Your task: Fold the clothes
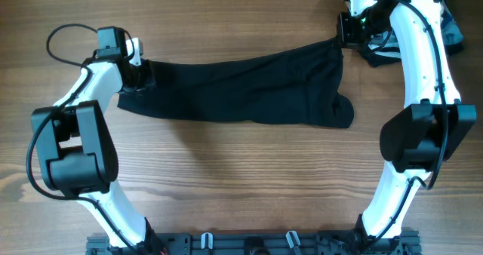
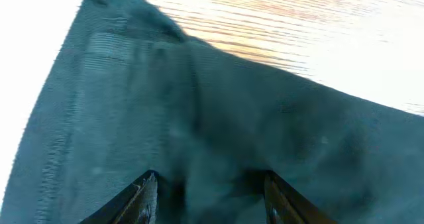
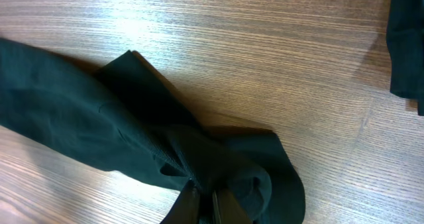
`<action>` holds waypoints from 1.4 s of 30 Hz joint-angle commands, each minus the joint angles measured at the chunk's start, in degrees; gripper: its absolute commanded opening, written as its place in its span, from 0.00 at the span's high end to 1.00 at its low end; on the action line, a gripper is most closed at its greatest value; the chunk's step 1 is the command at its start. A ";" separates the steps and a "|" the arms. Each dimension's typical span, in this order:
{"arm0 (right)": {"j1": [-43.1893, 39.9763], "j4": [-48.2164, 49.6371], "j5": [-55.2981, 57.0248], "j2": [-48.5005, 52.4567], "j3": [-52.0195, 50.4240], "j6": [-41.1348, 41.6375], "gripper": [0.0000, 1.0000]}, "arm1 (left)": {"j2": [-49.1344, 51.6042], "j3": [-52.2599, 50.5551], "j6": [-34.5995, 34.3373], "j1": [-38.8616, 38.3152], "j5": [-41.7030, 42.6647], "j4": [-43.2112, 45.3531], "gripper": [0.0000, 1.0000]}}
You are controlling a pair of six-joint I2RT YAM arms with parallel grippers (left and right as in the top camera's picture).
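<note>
A black garment [image 1: 241, 89] lies stretched across the wooden table between my two grippers. My left gripper [image 1: 142, 75] is at its left end. In the left wrist view the fingers [image 2: 209, 184] stand wide apart with the dark cloth [image 2: 232, 105] filling the space between and in front of them. My right gripper [image 1: 343, 35] is at the garment's upper right corner. In the right wrist view its fingers [image 3: 205, 201] are pinched together on a bunched fold of the garment [image 3: 99, 131], which trails away to the left.
A second dark garment [image 1: 453, 29] lies at the far right edge behind the right arm, and its edge shows in the right wrist view [image 3: 407, 45]. Bare wooden table [image 1: 241, 179] lies in front of the stretched garment.
</note>
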 commanded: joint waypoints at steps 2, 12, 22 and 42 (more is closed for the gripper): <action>0.13 0.22 0.92 0.68 -0.13 -0.11 0.94 | -5.86 0.59 2.56 -0.81 0.94 -0.15 0.49; 0.13 0.22 0.94 0.68 -0.13 -0.13 0.94 | -5.73 -0.24 7.28 -1.01 -0.63 -7.32 0.60; 0.13 0.20 0.94 0.68 -0.13 -0.33 0.95 | -1.84 -0.24 7.69 -1.01 -0.61 -5.75 0.60; 0.11 0.24 1.01 0.68 -0.13 -0.52 0.95 | 1.03 -0.24 8.68 -1.01 -2.29 -3.02 0.67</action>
